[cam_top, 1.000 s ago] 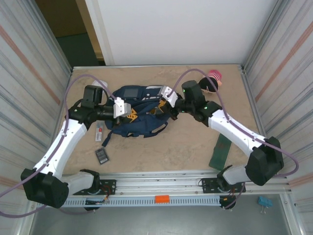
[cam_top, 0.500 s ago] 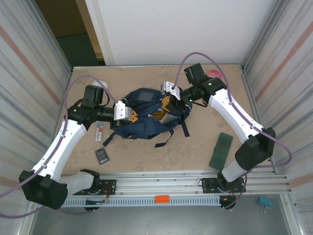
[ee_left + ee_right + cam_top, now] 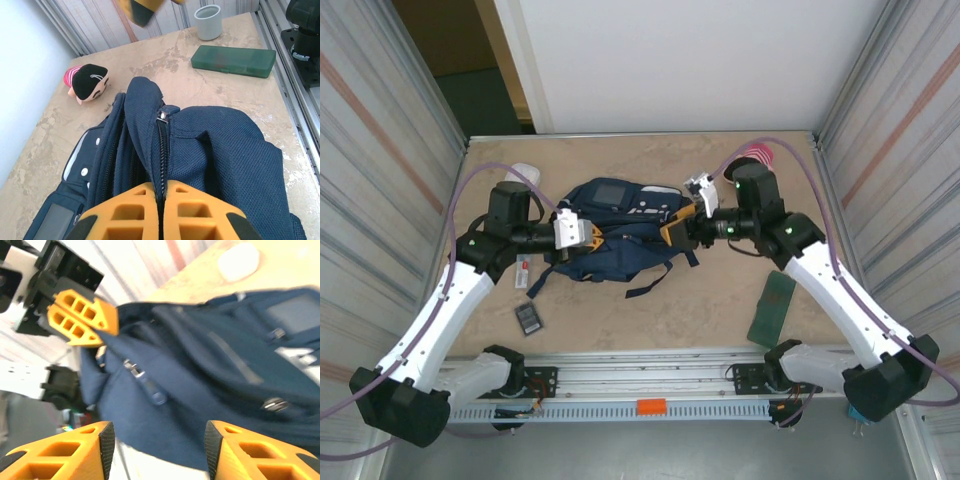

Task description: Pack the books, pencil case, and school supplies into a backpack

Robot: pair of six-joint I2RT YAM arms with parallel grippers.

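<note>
The navy backpack (image 3: pixel 616 252) lies mid-table, its grey square pocket facing the back wall. My left gripper (image 3: pixel 591 238) is shut on the fabric beside the zipper at the bag's left end; in the left wrist view its fingers (image 3: pixel 190 210) pinch that edge of the backpack (image 3: pixel 225 150). My right gripper (image 3: pixel 678 229) hangs open just off the bag's right end, nothing between its pads (image 3: pixel 107 442), with the backpack (image 3: pixel 200 390) ahead of it. The dark green pencil case lies near right. A black flat rectangle (image 3: pixel 529 317) and a small white slab (image 3: pixel 523 272) lie near left.
A pink and black doll-head pouch (image 3: pixel 757 158) sits at the back right corner. A white rounded object (image 3: pixel 525 172) lies at the back left. Corrugated walls close both sides, and a metal rail (image 3: pixel 650 380) runs along the near edge.
The right gripper has let go of the backpack and opened, pulling back to the right. The bag has sunk flatter on the table. The left gripper keeps its hold.
</note>
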